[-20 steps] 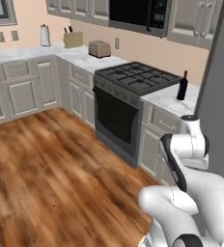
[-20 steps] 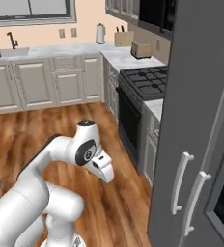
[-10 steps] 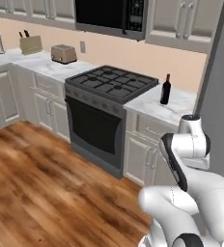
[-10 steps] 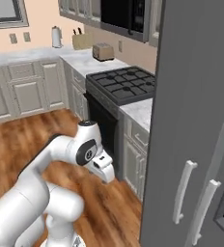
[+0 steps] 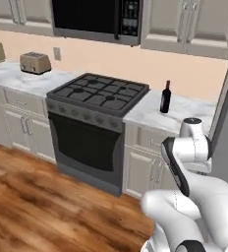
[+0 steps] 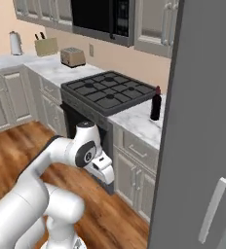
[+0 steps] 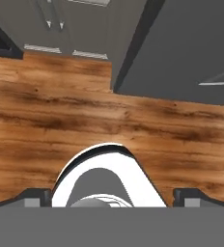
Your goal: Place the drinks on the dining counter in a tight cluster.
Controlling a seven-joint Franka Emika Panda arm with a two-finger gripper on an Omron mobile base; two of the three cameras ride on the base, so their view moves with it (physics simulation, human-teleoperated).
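Note:
One of the drinks, a dark wine bottle (image 5: 165,97) (image 6: 156,104), stands upright on the short marble worktop (image 5: 187,112) right of the stove. The dining counter is out of view. My gripper (image 6: 103,171) hangs folded low in front of the base, pointing down at the wooden floor, far from the bottle. In the hand view the gripper (image 7: 112,197) is open, its fingertips (image 7: 34,196) wide apart with nothing between them.
A black gas stove (image 5: 99,93) (image 6: 107,90) sits under a microwave (image 5: 96,19). A toaster (image 5: 35,62) (image 6: 72,57) is on the counter to its left. The tall grey fridge (image 6: 202,146) rises close on the right. Open wooden floor (image 5: 37,206) lies before the cabinets.
The whole picture has shifted: the base has moved, bringing the stove and wine bottle closer and more central. The arm keeps its folded pose and the gripper stays open.

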